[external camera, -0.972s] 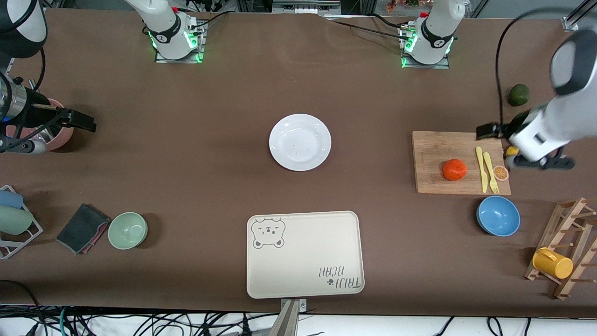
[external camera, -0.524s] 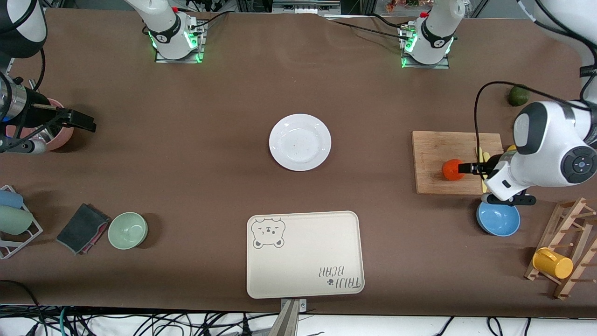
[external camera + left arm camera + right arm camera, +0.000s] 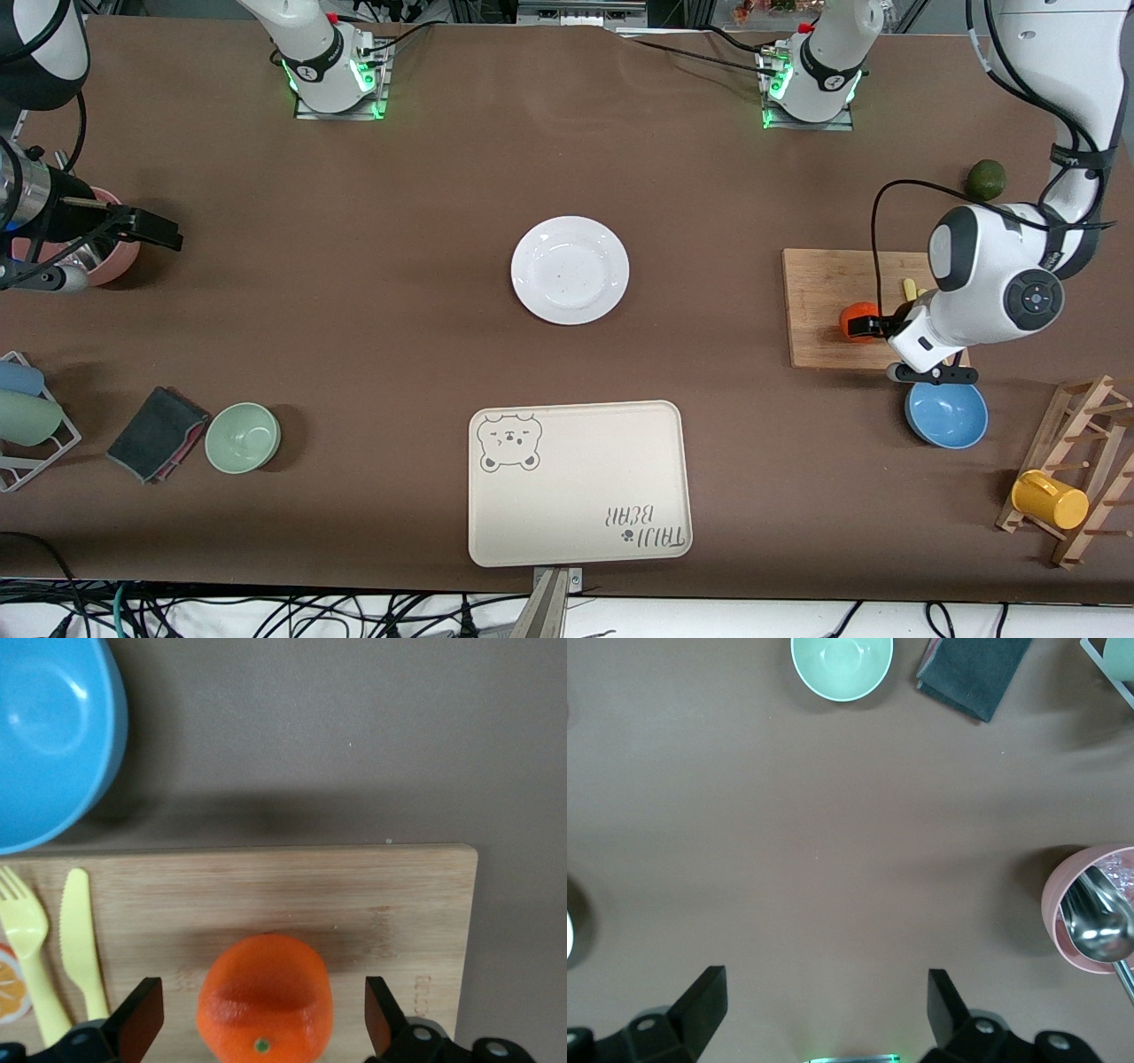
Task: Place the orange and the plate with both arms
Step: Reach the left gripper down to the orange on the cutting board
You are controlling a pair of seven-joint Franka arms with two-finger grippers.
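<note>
The blue bowl (image 3: 946, 415), at about 4 o'clock from the table's middle in the front view, has nothing in it; it sits just nearer the front camera than the cutting board (image 3: 819, 301). The green bowl (image 3: 243, 437), at about 8 o'clock, is likewise bare inside, with a dark folded cloth (image 3: 158, 432) beside it. The pink cup (image 3: 1091, 908), at 9 o'clock near the right arm's end of the table, holds a metal spoon (image 3: 1101, 926). The beige bear tray (image 3: 578, 481) at 6 o'clock carries nothing, and a yellow mug (image 3: 1050, 499) hangs on the wooden rack (image 3: 1085, 470) at about 4 o'clock.

The plate (image 3: 570, 269) lies bare at the table's centre. The orange (image 3: 264, 996) rests on the cutting board at 3 o'clock, beside a yellow knife (image 3: 82, 939) and fork (image 3: 27, 948).

The left gripper (image 3: 264, 1028) is over the orange, its fingers spread wide to either side of the fruit and not closed on it. The right gripper (image 3: 824, 1005) waits over bare table beside the pink cup, fingers wide apart and holding nothing.

Since a second ago, the left arm has come almost straight down over the board, so its gripper now covers part of the orange in the front view. The right arm has not moved, and the orange and plate lie where they did.
</note>
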